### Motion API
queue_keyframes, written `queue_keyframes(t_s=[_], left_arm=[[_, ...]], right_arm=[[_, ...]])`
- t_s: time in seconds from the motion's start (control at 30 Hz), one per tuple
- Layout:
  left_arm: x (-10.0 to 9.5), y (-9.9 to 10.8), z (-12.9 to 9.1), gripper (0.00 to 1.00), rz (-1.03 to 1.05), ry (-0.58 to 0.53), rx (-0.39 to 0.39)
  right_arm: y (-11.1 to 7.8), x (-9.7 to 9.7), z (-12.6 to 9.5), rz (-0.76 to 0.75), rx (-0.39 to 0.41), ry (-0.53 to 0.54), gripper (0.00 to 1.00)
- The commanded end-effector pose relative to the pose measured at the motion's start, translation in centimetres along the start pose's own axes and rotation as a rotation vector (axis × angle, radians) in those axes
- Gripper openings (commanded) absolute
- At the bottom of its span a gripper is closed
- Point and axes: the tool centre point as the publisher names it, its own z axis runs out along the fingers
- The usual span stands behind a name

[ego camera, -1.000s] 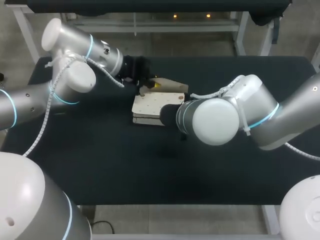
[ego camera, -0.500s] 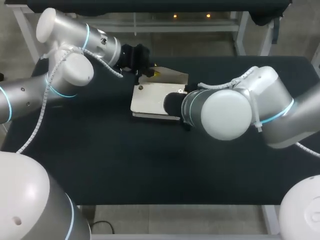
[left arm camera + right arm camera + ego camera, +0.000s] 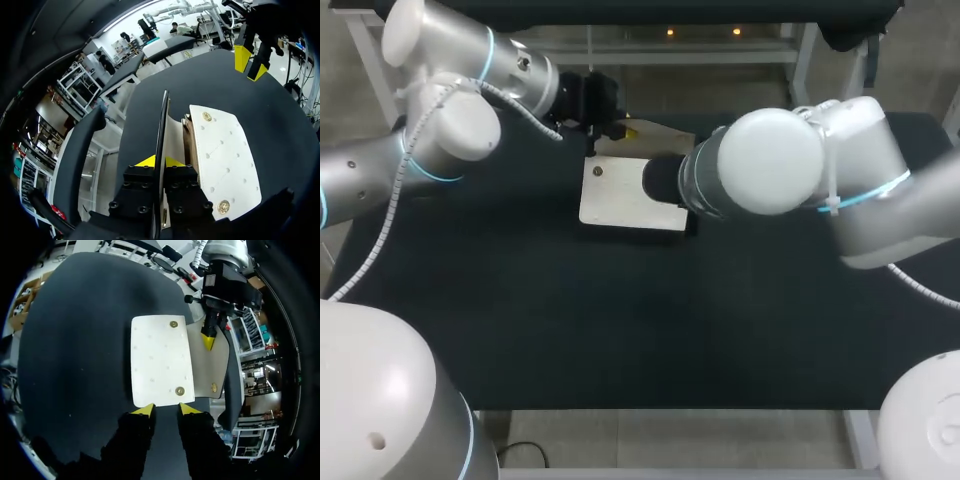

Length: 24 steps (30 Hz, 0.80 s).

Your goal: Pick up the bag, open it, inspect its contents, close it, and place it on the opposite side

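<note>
Plainly, the left gripper (image 3: 159, 161) is clamped on the thin cream flap (image 3: 162, 130) of the bag. Its yellow tips pinch the flap's edge from both sides, and the flap stands up on edge, away from the body. The right gripper (image 3: 164, 409) has its fingers spread and grips nothing. Its tips hover just at the near short edge of the flat, cream, leather-like bag (image 3: 160, 360) with rows of small punched dots. The bag is held up above the black cloth-covered table (image 3: 620, 330), between the two arms and nearer the far edge.

It looks light and thin. The front panel seems stiff enough to lie flat, while the flap bends freely at its fold. The smooth skin may slip in a shallow pinch, so a deep bite on an edge would serve best. The round brass snap studs (image 3: 179, 390) on the panel suggest that closing will need a firm press over them. With only the flap held, the body can probably swing.
</note>
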Motion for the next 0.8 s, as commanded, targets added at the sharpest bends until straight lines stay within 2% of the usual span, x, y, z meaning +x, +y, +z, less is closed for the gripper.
queue_keyframes(t_s=[0.03,0.4,0.5,0.63,0.8], left_arm=[[0.1,-0.1,-0.3,0.0,-0.001,-0.001,-0.001],[0.1,-0.1,-0.3,0.0,-0.001,-0.001,-0.001],[-0.2,-1.0,-0.6,0.0,-0.021,-0.007,0.015],[-0.6,-2.1,-1.6,0.0,-0.035,0.002,0.029],[-1.0,-2.9,-2.5,0.0,-0.057,0.01,0.024]], right_arm=[[0.0,-0.4,0.0,-0.002,0.0,0.018,0.0],[0.0,-0.4,0.0,-0.002,0.0,0.018,0.0],[1.1,-2.2,0.0,-0.016,-0.009,-0.022,0.0],[1.7,-4.1,0.4,-0.018,-0.02,-0.058,0.0],[1.9,-5.4,1.1,-0.03,-0.017,-0.084,0.0]])
